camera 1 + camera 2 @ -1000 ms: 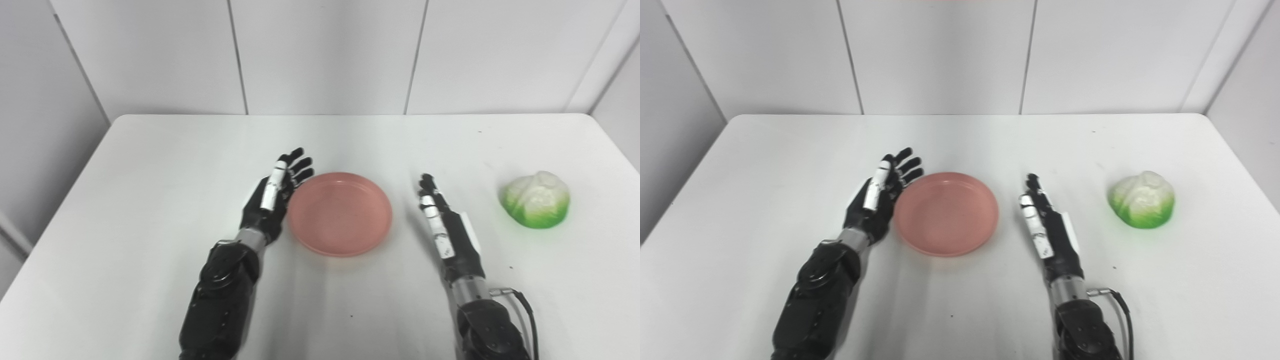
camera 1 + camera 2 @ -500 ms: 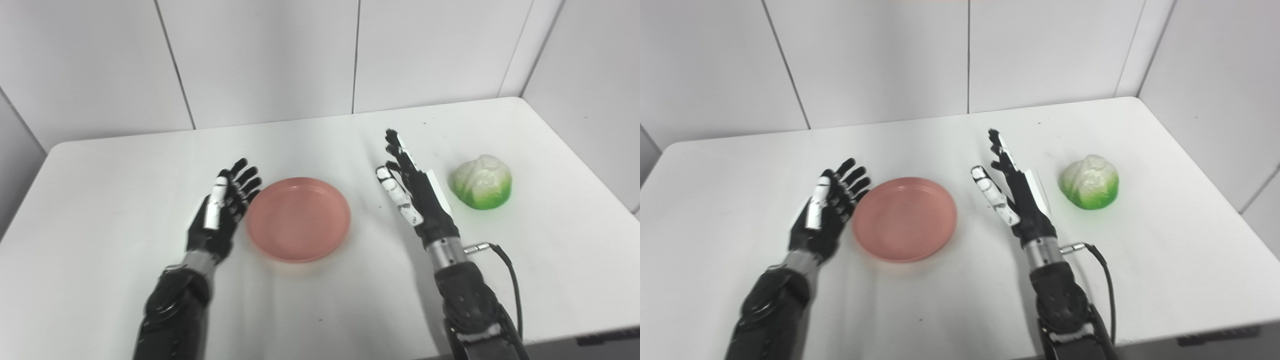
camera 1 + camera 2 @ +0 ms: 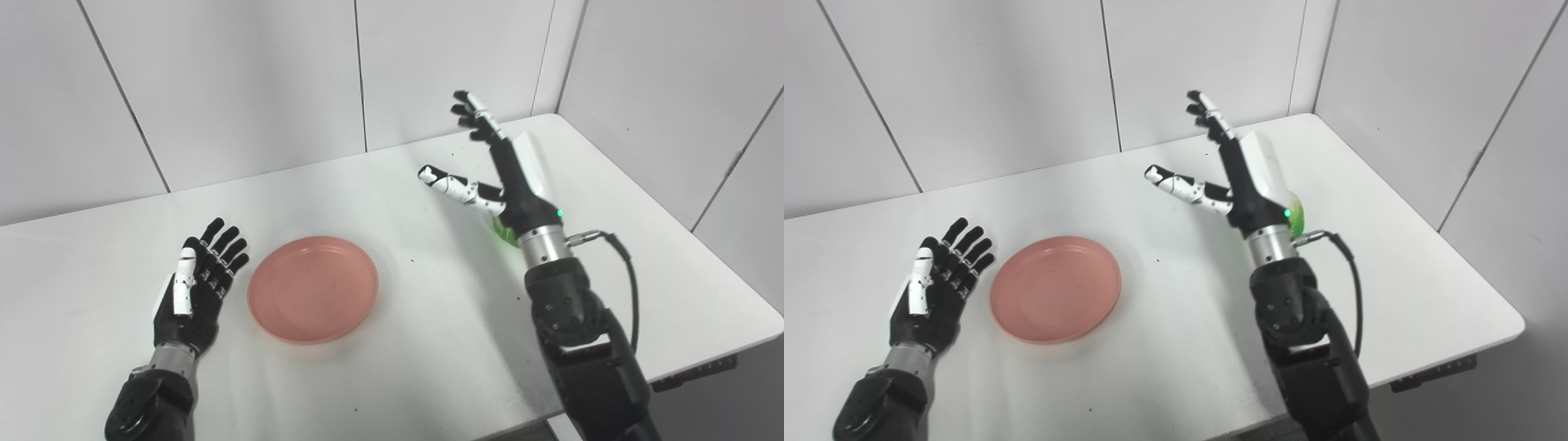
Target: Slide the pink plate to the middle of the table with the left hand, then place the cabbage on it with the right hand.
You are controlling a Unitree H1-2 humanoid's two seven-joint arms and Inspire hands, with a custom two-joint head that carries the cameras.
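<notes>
left eye view: your left hand [image 3: 195, 293] splayed, holding nothing, pink plate [image 3: 313, 289] just beside its fingers. your right hand [image 3: 497, 160] raised, spread wide, nothing held; cabbage [image 3: 503, 231] mostly hidden behind its wrist.

right eye view: same; green cabbage sliver [image 3: 1296, 217] beside right wrist, on table [image 3: 1176, 331].

Cabbage [image 3: 503, 231] mostly hidden behind right hand [image 3: 511, 177] — only green sliver visible.

I see my left hand [image 3: 195, 288] spread beside the pink plate [image 3: 313, 289], my right hand [image 3: 499, 174] raised, splayed, hiding most of the cabbage [image 3: 503, 233].
</notes>
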